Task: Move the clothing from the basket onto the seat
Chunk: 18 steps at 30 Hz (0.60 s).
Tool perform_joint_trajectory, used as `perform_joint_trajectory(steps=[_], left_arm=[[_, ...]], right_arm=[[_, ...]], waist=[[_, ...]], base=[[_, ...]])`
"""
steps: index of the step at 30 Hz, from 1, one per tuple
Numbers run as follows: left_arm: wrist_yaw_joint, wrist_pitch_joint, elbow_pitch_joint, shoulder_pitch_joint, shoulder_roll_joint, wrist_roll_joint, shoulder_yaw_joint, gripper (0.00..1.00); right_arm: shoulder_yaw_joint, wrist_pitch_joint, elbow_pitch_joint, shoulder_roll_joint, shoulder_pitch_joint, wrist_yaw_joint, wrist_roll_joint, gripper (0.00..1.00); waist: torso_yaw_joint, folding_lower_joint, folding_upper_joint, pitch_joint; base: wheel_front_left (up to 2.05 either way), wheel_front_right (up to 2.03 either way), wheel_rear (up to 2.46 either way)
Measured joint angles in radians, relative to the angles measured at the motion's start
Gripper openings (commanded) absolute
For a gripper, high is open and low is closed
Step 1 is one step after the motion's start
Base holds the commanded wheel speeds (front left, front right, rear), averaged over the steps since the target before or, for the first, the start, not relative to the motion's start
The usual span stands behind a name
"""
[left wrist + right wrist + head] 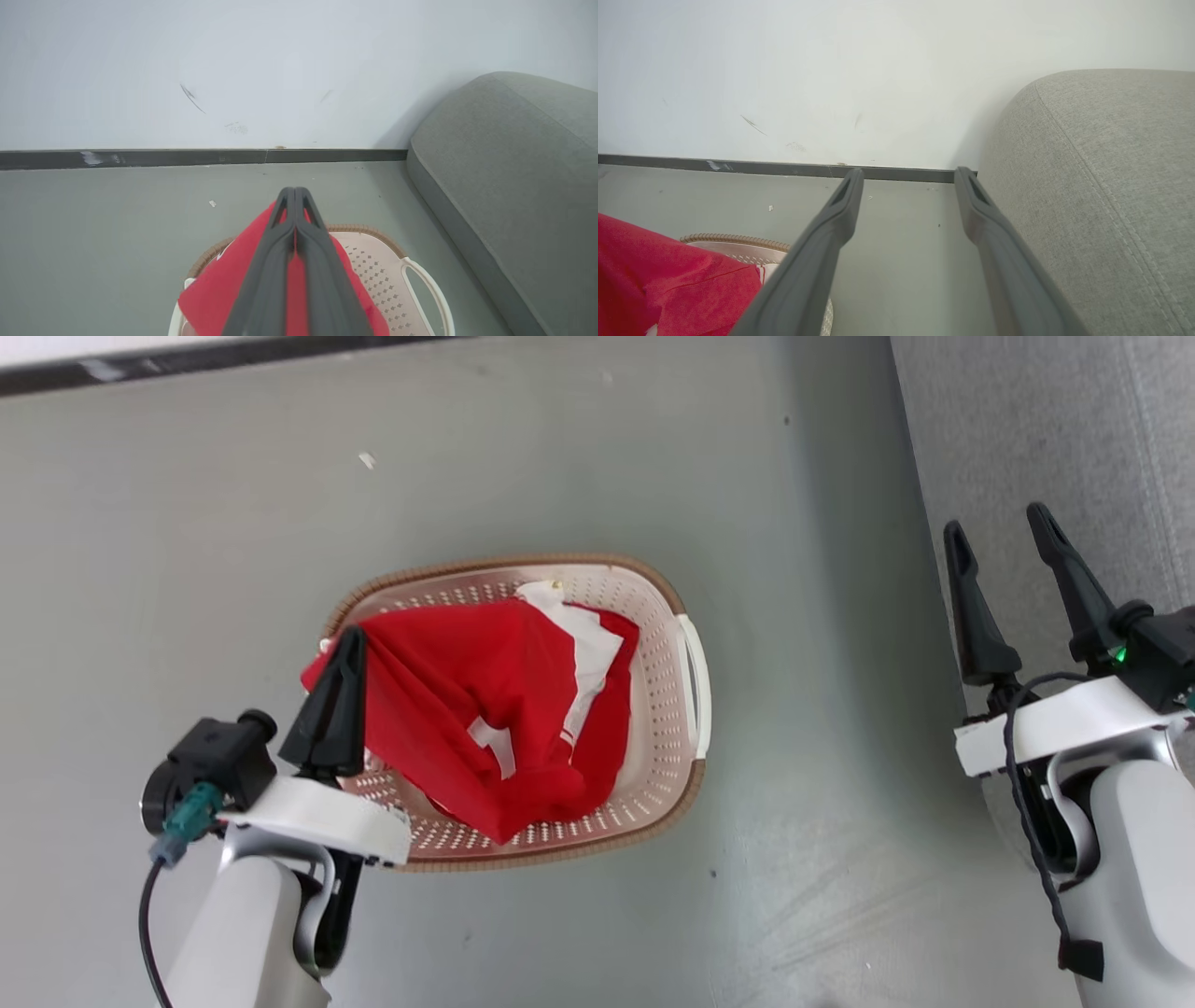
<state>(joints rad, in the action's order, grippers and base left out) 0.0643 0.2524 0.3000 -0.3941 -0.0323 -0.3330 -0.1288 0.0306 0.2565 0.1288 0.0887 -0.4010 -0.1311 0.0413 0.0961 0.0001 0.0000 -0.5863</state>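
Observation:
The cream basket [667, 709] with its brown rim stands on the floor at mid-frame in the head view. Red clothing [467, 709] with white markings is drawn up out of it toward the left. My left gripper [347, 644] is shut on the clothing's upper left edge, and the left wrist view shows the two fingers [295, 242] pressed together over red clothing [219, 289] above the basket [387, 275]. My right gripper [999, 537] hangs open at the right, next to the grey seat [1074, 439], holding nothing. In the right wrist view, its spread fingers [840, 210] frame bare floor beside the seat [1101, 186].
Grey floor surrounds the basket. A white wall [280, 70] with a dark baseboard [187, 157] runs along the far side. A small white scrap [367, 459] lies on the floor beyond the basket. The seat fills the right side.

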Motion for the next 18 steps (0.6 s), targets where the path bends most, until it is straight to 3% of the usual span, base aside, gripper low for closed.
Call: perform_joint_trajectory(steps=[18], left_arm=[[-0.009, 0.000, -0.143, 0.160, -0.001, -0.049, -0.065, 0.00]], right_arm=[[0.052, 0.000, 0.016, 0.008, 0.165, 0.000, -0.017, 1.00]], waist=[[-0.073, -0.0001, 0.0000, 0.237]], base=[[0.00, 0.00, 0.00]])
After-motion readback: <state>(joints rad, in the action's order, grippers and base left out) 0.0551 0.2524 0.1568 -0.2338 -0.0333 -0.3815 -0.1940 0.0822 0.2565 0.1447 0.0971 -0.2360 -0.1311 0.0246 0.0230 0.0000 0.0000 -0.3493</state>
